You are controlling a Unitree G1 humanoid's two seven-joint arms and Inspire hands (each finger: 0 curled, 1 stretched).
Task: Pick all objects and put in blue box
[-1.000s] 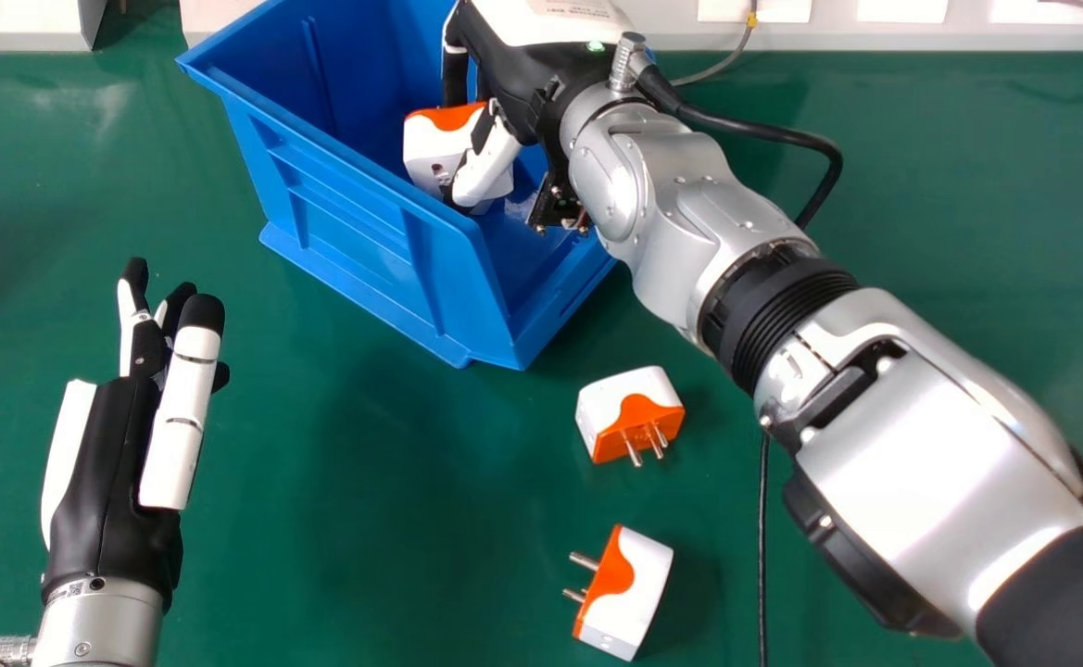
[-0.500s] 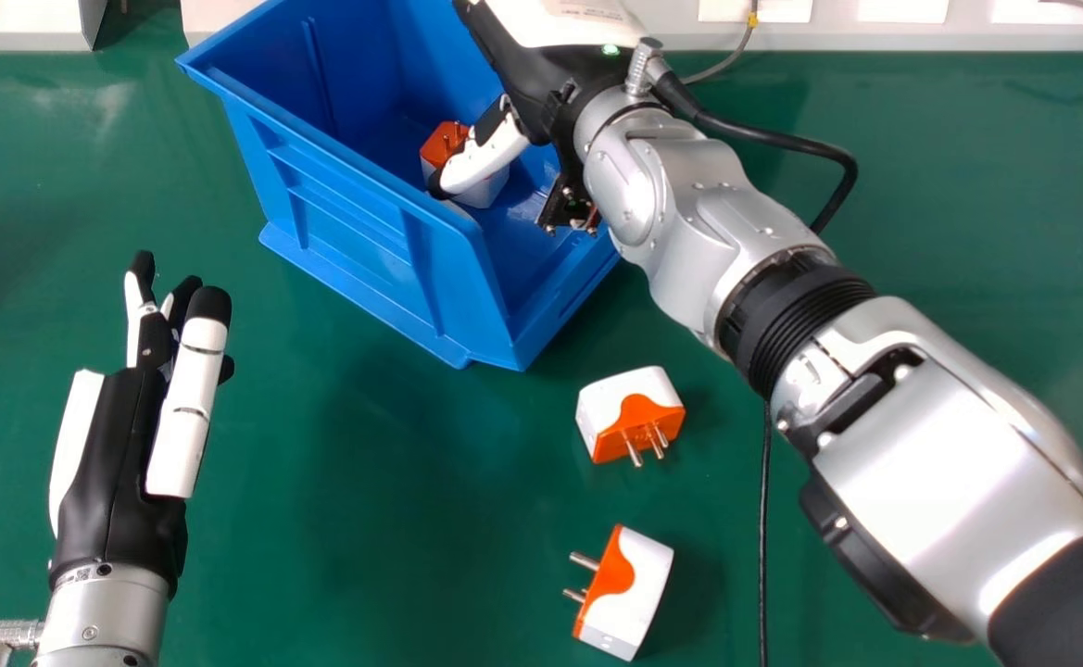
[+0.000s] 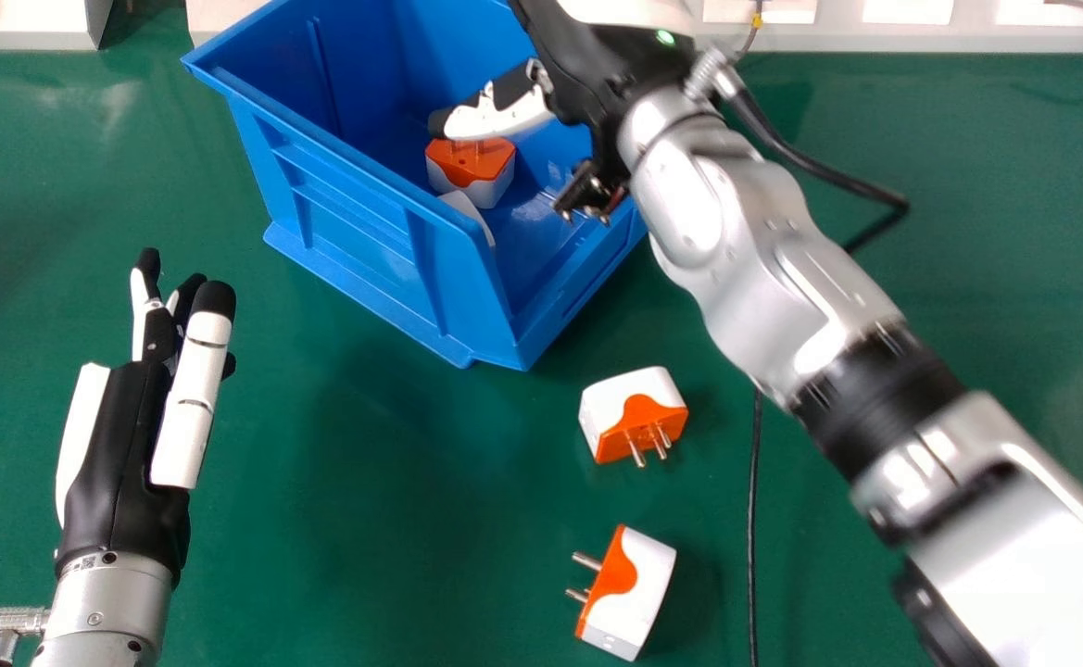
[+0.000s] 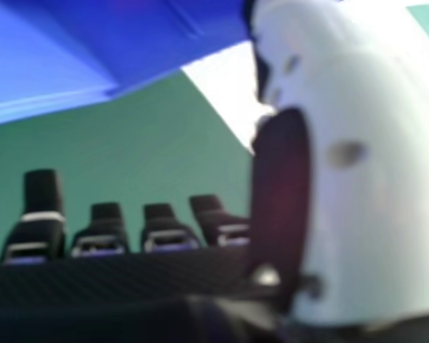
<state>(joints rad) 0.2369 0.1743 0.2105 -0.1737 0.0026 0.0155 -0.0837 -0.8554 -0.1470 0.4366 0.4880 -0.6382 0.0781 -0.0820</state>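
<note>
Over the blue box (image 3: 356,204) in the head view is my right hand (image 3: 597,69), its thumb extended above a white and orange plug adapter (image 3: 472,167) that lies inside. Part of another white piece (image 3: 467,211) shows by the box's near wall. On the green table are two more adapters, one (image 3: 634,414) just in front of the box and one (image 3: 626,593) nearer the front edge. My left hand (image 3: 124,454) is open and empty at the left. In the right hand view, my right hand (image 4: 164,232) has straight fingers with nothing between them and the thumb; the blue box (image 4: 129,43) is beyond.
A black cable (image 3: 753,556) runs over the green table (image 3: 365,519) right of the two loose adapters. Behind the box stands a white ledge (image 3: 921,32) along the table's back. My right forearm spans the right side.
My right hand has let go of the adapter, which now rests in the box with its prongs up. That arm has moved right; my left hand has shifted slightly forward.
</note>
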